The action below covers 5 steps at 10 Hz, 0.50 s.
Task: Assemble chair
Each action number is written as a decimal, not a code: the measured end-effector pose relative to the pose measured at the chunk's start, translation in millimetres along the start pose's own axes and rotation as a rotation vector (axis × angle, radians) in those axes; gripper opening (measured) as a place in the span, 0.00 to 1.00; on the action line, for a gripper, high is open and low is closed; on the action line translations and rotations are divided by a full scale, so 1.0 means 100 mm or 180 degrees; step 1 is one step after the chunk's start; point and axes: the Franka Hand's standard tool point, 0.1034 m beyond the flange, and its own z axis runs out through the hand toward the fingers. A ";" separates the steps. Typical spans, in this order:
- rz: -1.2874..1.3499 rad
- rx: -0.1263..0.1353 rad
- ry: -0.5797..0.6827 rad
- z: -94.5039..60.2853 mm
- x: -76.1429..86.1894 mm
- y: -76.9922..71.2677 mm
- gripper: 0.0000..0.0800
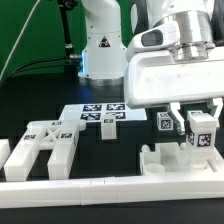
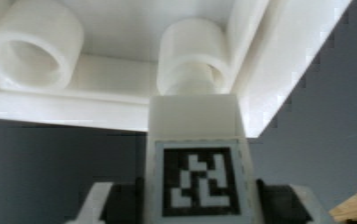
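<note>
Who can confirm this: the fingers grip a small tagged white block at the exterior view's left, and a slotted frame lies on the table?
Not quite. The exterior view shows the fingers gripping the small tagged white block at that view's right, not its left. The slotted frame does lie on the table.

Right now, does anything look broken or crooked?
Nothing stands out. The gripper holds a small tagged block; the slotted frame, notched block and small cube look whole on the table.
</note>
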 end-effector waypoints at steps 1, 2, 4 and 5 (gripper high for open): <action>-0.0002 -0.0004 -0.0007 0.03 -0.03 0.01 0.36; -0.0005 -0.0008 -0.0021 0.07 -0.07 0.01 0.36; -0.0006 -0.0010 0.0008 0.08 -0.05 0.01 0.36; -0.0006 -0.0011 0.0009 0.08 -0.05 0.01 0.36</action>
